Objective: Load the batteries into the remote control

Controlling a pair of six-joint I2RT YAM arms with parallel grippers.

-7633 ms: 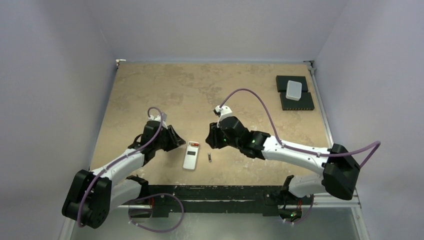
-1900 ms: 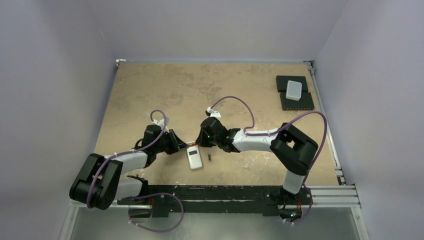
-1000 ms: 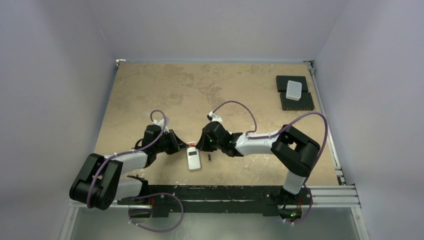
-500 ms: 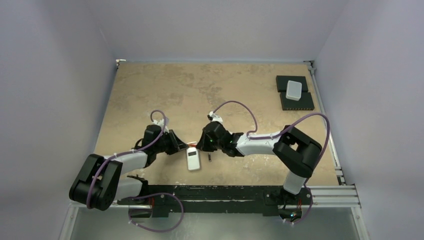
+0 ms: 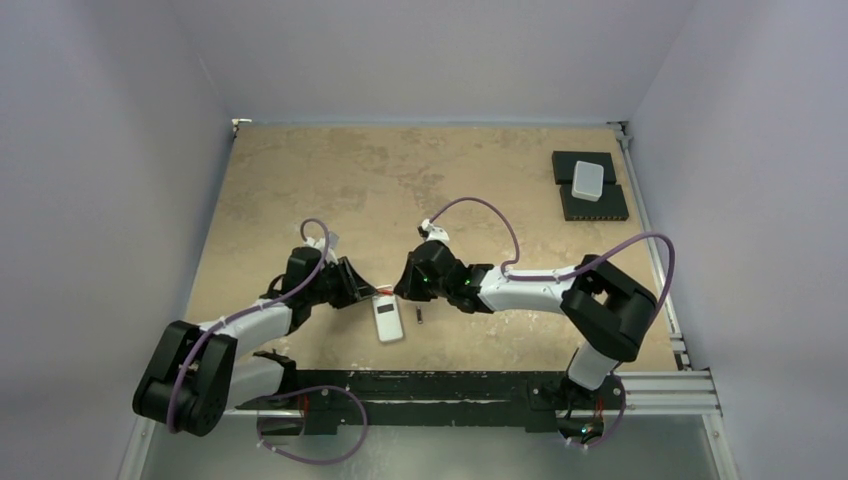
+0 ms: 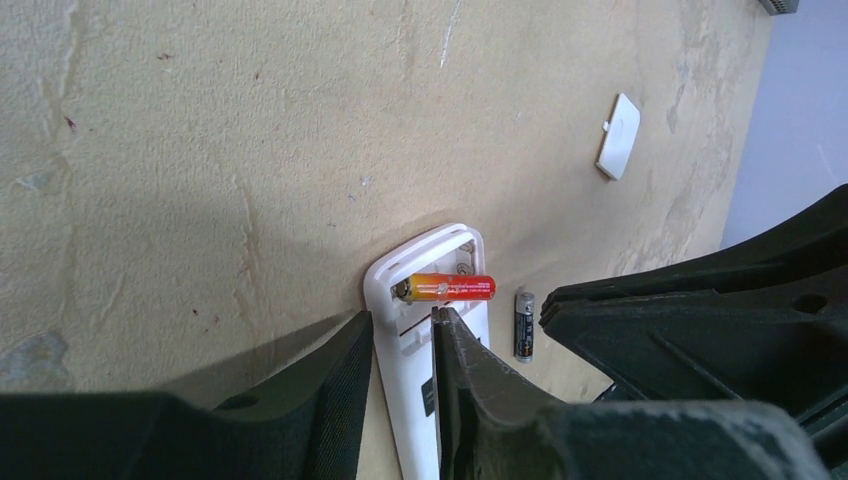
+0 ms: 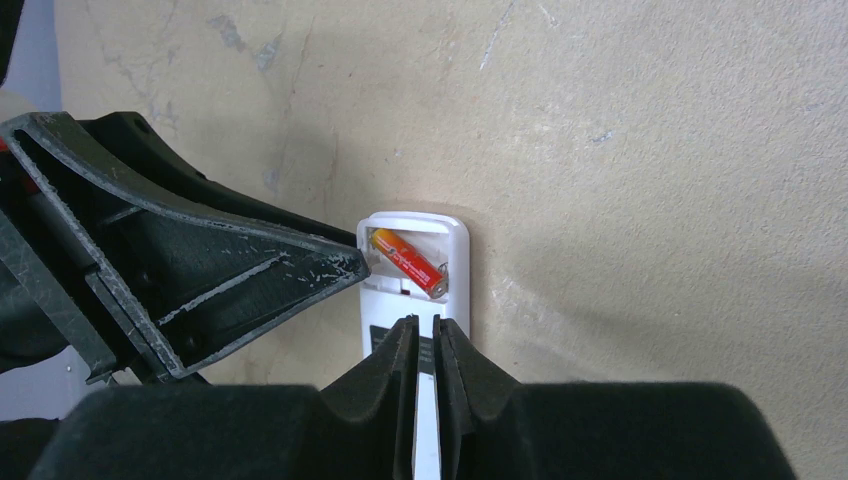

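Note:
The remote control [image 5: 388, 318] lies back up near the table's front, its battery bay open at the far end [image 6: 432, 262]. One red-orange battery [image 6: 445, 288] [image 7: 410, 261] lies slanted in that bay. The other battery [image 6: 525, 325] [image 5: 421, 319], dark-bodied, rests on the table just right of the remote. My left gripper [image 6: 402, 325] [image 5: 362, 293] stands open, its fingers straddling the remote's left edge just short of the bay. My right gripper [image 7: 427, 330] [image 5: 400, 291] hovers at the right edge of the remote's far end with only a narrow slit between its fingers and nothing in it.
A small white battery cover [image 6: 619, 135] lies on the table beyond the remote. A plain white box [image 5: 589, 178] sits on black pads [image 5: 594, 203] at the back right. The two grippers nearly touch above the remote.
Both grippers stay at the remote's far end. The right arm's elbow has swung a little to the right and the remote has barely shifted.

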